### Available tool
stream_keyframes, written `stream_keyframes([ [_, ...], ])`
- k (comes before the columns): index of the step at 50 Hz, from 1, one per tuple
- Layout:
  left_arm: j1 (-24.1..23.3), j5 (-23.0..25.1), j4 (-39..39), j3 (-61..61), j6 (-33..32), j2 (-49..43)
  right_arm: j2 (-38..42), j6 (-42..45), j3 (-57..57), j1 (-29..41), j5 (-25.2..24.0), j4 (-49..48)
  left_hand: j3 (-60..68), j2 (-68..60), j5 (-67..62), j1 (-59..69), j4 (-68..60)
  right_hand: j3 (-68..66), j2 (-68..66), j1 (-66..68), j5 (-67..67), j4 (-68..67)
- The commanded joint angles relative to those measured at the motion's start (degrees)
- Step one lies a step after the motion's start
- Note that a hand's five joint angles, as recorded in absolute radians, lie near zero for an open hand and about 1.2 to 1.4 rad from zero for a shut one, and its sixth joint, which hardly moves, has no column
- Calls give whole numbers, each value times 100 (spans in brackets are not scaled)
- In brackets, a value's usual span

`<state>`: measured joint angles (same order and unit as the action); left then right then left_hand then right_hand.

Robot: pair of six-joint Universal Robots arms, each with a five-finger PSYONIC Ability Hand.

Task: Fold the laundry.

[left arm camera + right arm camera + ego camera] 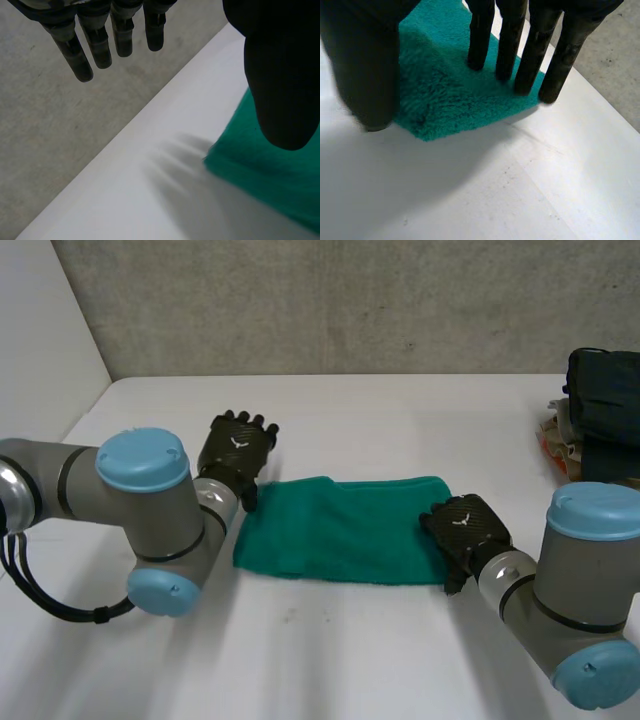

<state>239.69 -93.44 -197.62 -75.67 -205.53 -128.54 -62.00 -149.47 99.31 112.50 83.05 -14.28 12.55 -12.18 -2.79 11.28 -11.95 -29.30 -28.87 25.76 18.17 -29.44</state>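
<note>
1. Towel, green and fluffy, is lying folded into a long band on the white table. It is sitting near the middle and stretching from one robot hand to the other.
2. At the towel's left end, the left hand is hovering beside the far corner, with its back turned upward. In its wrist view its fingers are pointing out straight and slightly apart, in the air and holding nothing. Its thumb is hanging over the towel's end; I cannot tell whether it is touching the cloth.
3. At the towel's right end, the right hand is lying low over the near corner. Its fingers are reaching out at a low slant, and their tips are resting on the towel just inside its edge. Its thumb is standing apart from them at the other side of that corner. The hand is open, not pinching the cloth.
4. Both grey arms with light-blue caps are coming in low from the near side of the table, one at each end of the towel.
5. At the table's far right edge, a dark bundle is sitting well apart from the towel.
6. Behind the table, a bare concrete wall is standing.
</note>
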Motion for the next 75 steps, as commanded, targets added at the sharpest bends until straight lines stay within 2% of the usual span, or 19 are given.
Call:
stream_keyframes([
  [1, -98, 2, 21, -360, 171, 285, 57, 251, -52, -96, 9, -276, 53, -89, -29, 179, -112, -5070, -5113, 5424, 5183, -5055],
  [7, -81, 19, 39, -756, 180, 663, -110, 1076, 53, -360, 123, -251, 53, -89, -29, 179, -112, -5070, -5113, 5424, 5183, -5056],
  [12, -37, 28, 39, -1028, 189, 1050, -409, 2489, -43, -457, 405, -294, 19, -56, 5, 145, -79, -5070, -5113, 5424, 5183, -5056],
  [15, -19, 28, 39, -1134, 250, 1243, -418, 2843, -183, -369, 379, -364, -14, -22, 38, 112, -45, -5070, -5113, 5424, 5183, -5056],
  [19, 7, 2, 39, -1178, 373, 1384, -365, 2968, -535, 411, 2, -558, -15, -22, 39, 112, -45, -5070, -5113, 5424, 5183, -5056],
  [24, 25, -51, 65, -1274, 575, 1551, 177, 2968, -738, 1642, -1078, -987, -15, -22, 39, 112, -45, -5070, -5113, 5424, 5183, -5056],
  [27, 25, -69, 57, -1362, 593, 1604, 503, 3003, -738, 1933, -1448, -1164, -15, -22, 39, 112, -45, -5070, -5113, 5424, 5183, -5056],
  [31, 69, -200, 57, -1503, 611, 1709, 846, 2985, -773, 2109, -1502, -1191, -15, -22, 39, 112, -45, -5070, -5113, 5424, 5183, -5056],
  [32, 86, -253, 57, -1538, 619, 1744, 865, 2968, -773, 2101, -1485, -1200, -15, -22, 39, 112, -45, -4560, -4602, 4913, 4672, -4545],
  [33, 86, -271, 57, -1547, 619, 1753, 865, 2959, -782, 2092, -1459, -1200, -15, -22, 39, 112, -45, -2640, -2682, 2993, 2752, -2625],
  [35, 95, -297, 57, -1556, 619, 1771, 787, 2846, -782, 2092, -1345, -1217, -31, -5, 55, 95, -28, 206, 164, 147, -94, 221],
  [37, 95, -297, 39, -1539, 628, 1771, 699, 2591, -764, 2057, -1204, -1208, -48, 12, 72, 78, -11, 1544, 1502, -1191, -1432, 1559],
  [38, 95, -289, 30, -1530, 628, 1771, 515, 2068, -738, 1953, -1151, -1191, -48, 12, 72, 78, -11, 1930, 1887, -1576, -1817, 1944],
  [41, 87, -289, 13, -1433, 637, 1762, 67, 898, -720, 1671, -1046, -1138, -32, -5, 56, 95, -28, 1930, 1887, -1576, -1817, 1944],
  [45, -88, -280, 4, -1170, 759, 1753, -759, -1586, -842, 1188, -1071, -491, -48, 12, 72, 78, -11, 1930, 1887, -1576, -1817, 1944],
  [49, -440, -262, 30, -872, 1154, 1683, -595, -2523, -1263, 863, -1037, 466, -48, 11, 72, 78, -11, 1930, 1887, -1576, -1817, 1944],
  [59, -1012, -332, 618, -168, 1683, 717, 486, -2297, -2372, 598, -940, 1665, 69, -106, -45, 196, -129, 1930, 1887, -1576, -1817, 1944],
  [67, -1047, -912, 1120, -27, 1604, -39, 1269, -2086, -2926, 686, -896, 1999, 53, -89, -29, 179, -112, 1930, 1887, -1576, -1817, 1944],
  [75, -1065, -904, 1269, -45, 1498, -128, 1533, -1041, -3093, 765, -308, 2035, 19, -56, 5, 145, -79, 1930, 1887, -1576, -1817, 1944],
])
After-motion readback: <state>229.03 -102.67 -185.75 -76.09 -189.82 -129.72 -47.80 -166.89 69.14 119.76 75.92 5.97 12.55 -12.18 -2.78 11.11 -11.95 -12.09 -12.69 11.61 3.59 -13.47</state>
